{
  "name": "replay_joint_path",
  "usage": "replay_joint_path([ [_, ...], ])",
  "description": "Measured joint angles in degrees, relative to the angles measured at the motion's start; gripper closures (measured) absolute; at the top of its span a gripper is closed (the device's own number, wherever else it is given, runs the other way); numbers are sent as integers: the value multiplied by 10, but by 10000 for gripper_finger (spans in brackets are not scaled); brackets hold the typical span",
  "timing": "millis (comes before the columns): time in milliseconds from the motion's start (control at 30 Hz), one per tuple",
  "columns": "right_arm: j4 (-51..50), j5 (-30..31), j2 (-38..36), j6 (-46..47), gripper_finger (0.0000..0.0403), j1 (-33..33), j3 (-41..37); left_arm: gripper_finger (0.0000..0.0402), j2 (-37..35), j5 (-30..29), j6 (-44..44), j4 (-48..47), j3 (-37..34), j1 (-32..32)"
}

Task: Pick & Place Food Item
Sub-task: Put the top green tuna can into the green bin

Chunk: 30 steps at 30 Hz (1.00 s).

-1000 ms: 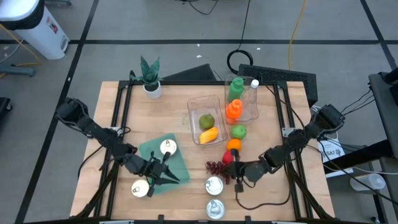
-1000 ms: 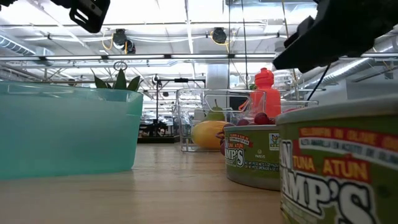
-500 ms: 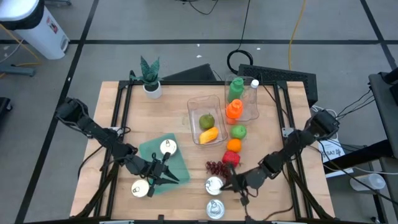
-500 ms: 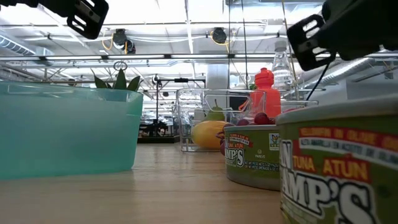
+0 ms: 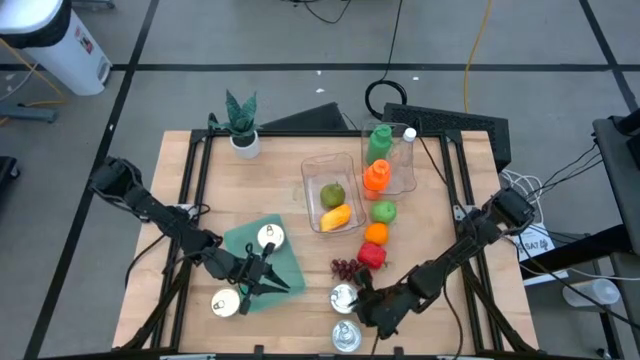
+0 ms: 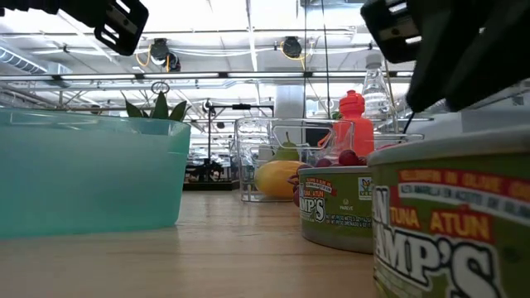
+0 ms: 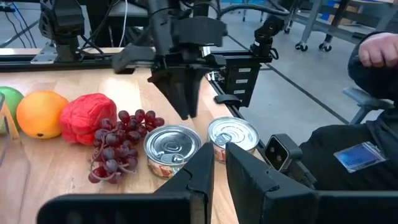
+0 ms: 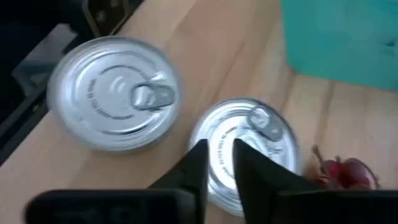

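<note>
Right gripper (image 5: 362,303): moved from beside the orange and red fruit to hang just above the round silver ring-pull tin can (image 5: 344,297), with a second identical tin (image 5: 346,336) just beyond it; its fingers (image 8: 198,163) stand narrowly apart, holding nothing. Dark red grape bunch (image 5: 345,268) lies just beside it, unchanged. Left gripper (image 5: 262,277): unmoved over the teal plastic tub (image 5: 285,262), fingers together, empty.

The pale wooden table top (image 5: 290,200) looks smooth and matt. Two round tuna cans (image 8: 245,152) have shiny brushed-metal lids and glossy printed paper labels (image 6: 451,240). The teal plastic bin (image 6: 87,174) is translucent and frosted. The clear plastic tray (image 5: 325,178) looks glossy.
</note>
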Motion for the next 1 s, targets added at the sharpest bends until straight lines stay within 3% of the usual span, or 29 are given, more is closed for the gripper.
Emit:
replay_joint_path([
  [167,-15,-7,18,-53,279,17,0,352,0,0,-7,0,0,-1],
  [300,-10,47,31,-72,270,31,0,352,0,0,-7,0,0,-2],
  [433,-5,79,41,-80,282,32,0,352,0,0,-7,0,0,-2],
  [733,5,80,66,-85,327,31,1,352,0,0,-8,0,0,-2],
  [1000,3,78,65,-36,372,17,-1,352,0,0,-7,0,0,-2],
])
